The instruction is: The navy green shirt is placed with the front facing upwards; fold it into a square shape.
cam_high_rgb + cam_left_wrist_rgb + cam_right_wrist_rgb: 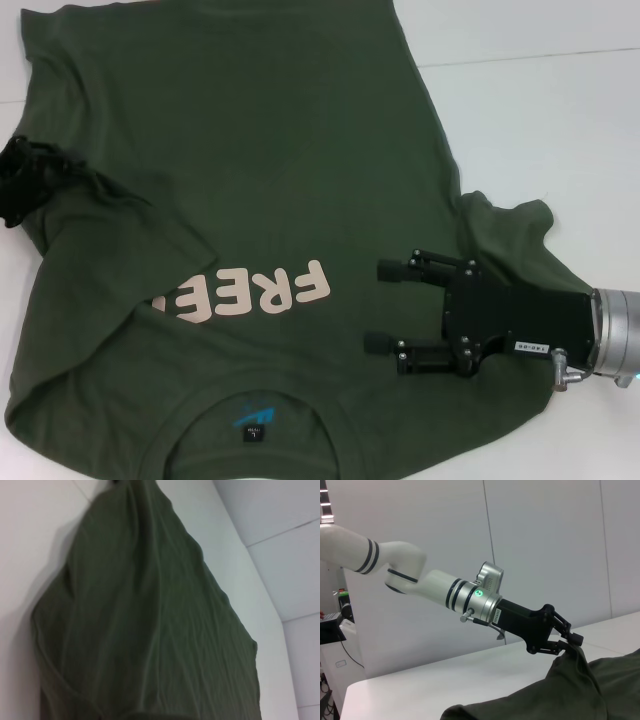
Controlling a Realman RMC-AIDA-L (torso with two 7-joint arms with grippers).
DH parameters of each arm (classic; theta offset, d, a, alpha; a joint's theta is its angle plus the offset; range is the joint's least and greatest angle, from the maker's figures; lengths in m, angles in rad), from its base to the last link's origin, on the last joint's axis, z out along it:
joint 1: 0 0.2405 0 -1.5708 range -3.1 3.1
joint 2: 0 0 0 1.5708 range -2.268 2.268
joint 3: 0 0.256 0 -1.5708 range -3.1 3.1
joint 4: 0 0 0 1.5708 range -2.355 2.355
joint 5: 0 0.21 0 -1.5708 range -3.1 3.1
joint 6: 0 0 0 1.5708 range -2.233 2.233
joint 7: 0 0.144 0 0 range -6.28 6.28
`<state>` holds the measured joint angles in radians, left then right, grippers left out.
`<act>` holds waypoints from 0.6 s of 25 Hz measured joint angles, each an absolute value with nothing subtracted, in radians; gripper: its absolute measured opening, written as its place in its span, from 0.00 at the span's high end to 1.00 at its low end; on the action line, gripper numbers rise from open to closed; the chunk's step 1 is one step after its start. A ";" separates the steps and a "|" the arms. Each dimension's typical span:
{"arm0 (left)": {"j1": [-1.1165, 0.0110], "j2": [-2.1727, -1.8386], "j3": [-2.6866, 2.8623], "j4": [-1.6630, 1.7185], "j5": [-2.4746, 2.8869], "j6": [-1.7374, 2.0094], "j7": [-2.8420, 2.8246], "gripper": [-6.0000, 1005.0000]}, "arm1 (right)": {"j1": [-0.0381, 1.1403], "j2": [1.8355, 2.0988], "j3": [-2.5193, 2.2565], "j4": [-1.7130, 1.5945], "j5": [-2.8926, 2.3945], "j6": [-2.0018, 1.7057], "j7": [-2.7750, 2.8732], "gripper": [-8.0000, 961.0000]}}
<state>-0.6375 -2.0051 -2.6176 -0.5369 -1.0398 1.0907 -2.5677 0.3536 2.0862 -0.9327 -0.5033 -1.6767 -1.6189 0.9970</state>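
Both end effectors over navy green shirt (260,150); left apparently pinching sleeve.

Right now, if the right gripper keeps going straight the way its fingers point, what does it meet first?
The right gripper, open above the navy green shirt, points at the pink FREE lettering; height is unclear, so it may pass over.

— How does the right tool (381,306) look?
— Black, two linked fingers (385,268), a small white label (533,347), a silver cuff (615,335) behind it.
— The left tool (571,641)?
— Black too. Behind it is a silver wrist (487,582) with a green light (479,593), then white links (405,572) with black bands.
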 joint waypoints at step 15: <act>-0.515 -1.984 -2.625 -0.725 -1.056 1.407 -2.480 0.39 | 0.356 2.086 -0.930 -0.503 -1.670 -1.616 1.000 0.08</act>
<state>-0.5153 -1.9841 -2.6249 -0.7247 -1.0558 1.4075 -2.4796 0.3560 2.0856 -0.9302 -0.5031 -1.6703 -1.6165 1.0000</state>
